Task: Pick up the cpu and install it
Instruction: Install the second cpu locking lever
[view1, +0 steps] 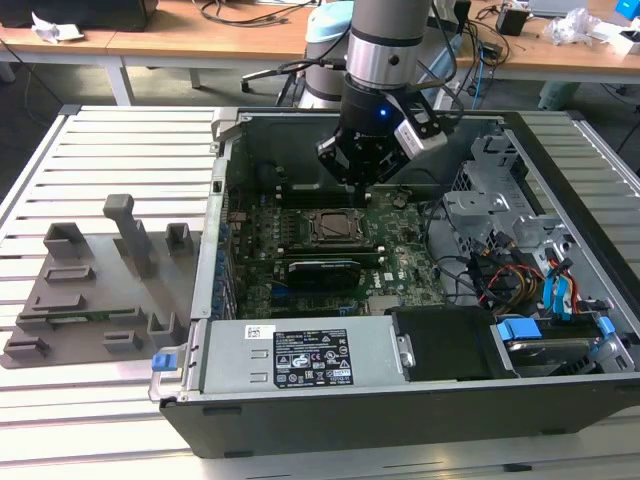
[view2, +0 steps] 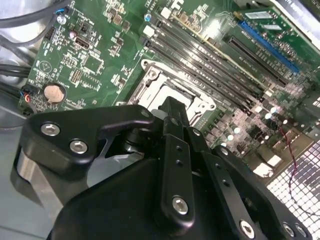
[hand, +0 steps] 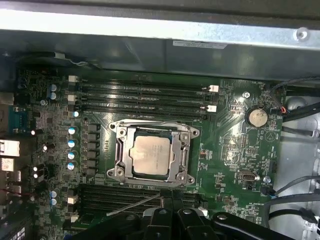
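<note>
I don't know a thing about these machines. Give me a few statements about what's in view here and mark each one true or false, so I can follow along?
1. The cpu lies inside the socket frame on the motherboard. True.
2. The gripper is over the grey holder tray. False: it hangs above the open computer case, over the motherboard.
3. The cpu is clamped in the jaws. False: it sits in the socket, apart from them.
4. A round coin battery sits on the motherboard. True.
5. The computer case is closed. False: its side is open, with the board exposed.
</note>
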